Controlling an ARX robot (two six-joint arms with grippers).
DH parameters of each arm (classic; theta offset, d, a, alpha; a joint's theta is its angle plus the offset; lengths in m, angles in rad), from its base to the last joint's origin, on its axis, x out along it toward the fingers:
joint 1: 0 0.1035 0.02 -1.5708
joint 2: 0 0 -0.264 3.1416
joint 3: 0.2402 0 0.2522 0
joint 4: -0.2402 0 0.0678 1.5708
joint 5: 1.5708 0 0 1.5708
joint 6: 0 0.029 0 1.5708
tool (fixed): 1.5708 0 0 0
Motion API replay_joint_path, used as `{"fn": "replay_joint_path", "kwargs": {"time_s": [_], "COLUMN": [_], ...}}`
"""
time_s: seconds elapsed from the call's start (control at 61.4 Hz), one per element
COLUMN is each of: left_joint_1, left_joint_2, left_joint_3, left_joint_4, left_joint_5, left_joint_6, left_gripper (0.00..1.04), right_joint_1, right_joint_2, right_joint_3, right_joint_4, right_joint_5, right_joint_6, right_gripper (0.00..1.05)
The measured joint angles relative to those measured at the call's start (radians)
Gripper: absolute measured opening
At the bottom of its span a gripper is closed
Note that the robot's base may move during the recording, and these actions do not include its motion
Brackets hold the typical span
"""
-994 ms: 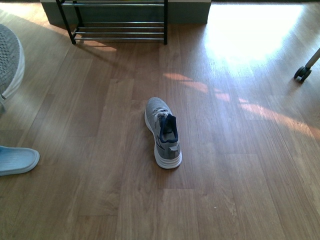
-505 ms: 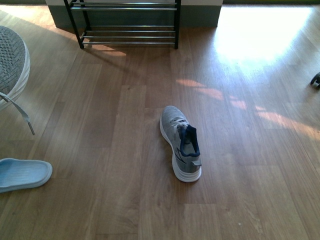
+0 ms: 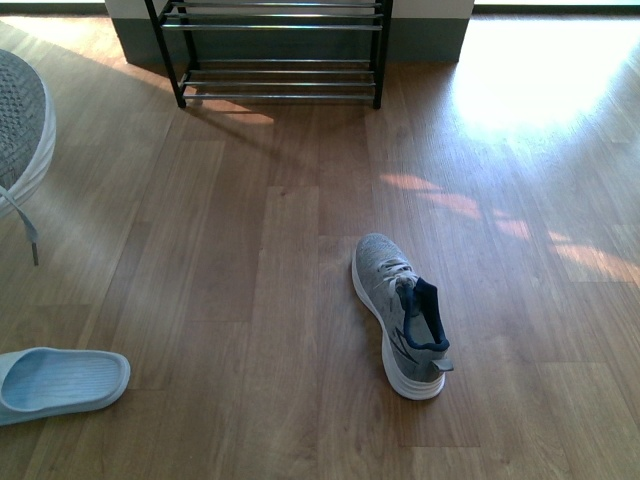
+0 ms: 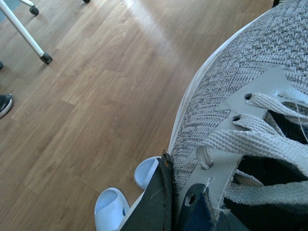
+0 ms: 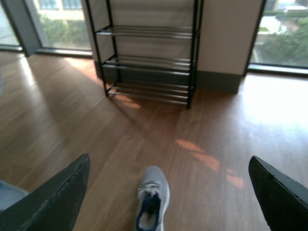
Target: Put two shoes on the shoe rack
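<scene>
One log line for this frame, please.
left gripper: shut on lifted sneaker | right gripper: open, empty | second sneaker: on floor | shoe rack: no shoes seen

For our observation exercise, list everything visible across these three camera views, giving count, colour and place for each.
Shoe rack: one, black frame with chrome rods, against the far wall.
Floor sneaker: one, grey knit, white sole, navy lining, on the floor in front of the rack.
Held sneaker: one, grey knit, pale laces, off the floor at the robot's left.
Slide sandals: two, pale blue, on the floor beneath the held sneaker.
Caster legs: at least two, white, black wheels, seen from the left wrist.
Wooden floor: brown planks, sunlit patches.
Left gripper: one dark finger showing, against the held sneaker.
Right gripper: black, open, empty.
</scene>
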Motion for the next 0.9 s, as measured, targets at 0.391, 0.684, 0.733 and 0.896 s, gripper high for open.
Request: {"fn": "replay_joint_path", "kwargs": {"time_s": [0.391, 0.684, 0.733, 0.896], "left_joint_1": [-0.001, -0.001, -0.001, -0.001], "left_joint_2": [0.0, 0.0, 0.0, 0.0], "left_joint_3": [0.0, 0.0, 0.0, 0.0], "left_joint_4": [0.0, 0.0, 0.0, 0.0], "left_joint_5": [0.0, 0.0, 0.0, 0.0], "left_joint_6": [0.0, 0.0, 0.0, 0.0], "left_gripper": [0.02, 0.02, 0.02, 0.02], "right_joint_1": [0.145, 0.153, 0.149, 0.124], "right_joint_2": [1.036, 1.54, 1.59, 1.709], "right_joint_3": [0.329, 0.661, 0.708, 0.834], "right_joint_4": [0.305, 0.249, 0.233, 0.191], "right_joint_5": [0.114, 0.171, 0.181, 0.186], "right_joint_6": [-0.044, -0.048, -0.052, -0.062], "right_gripper": [0.96, 0.96, 0.96, 0.96]}}
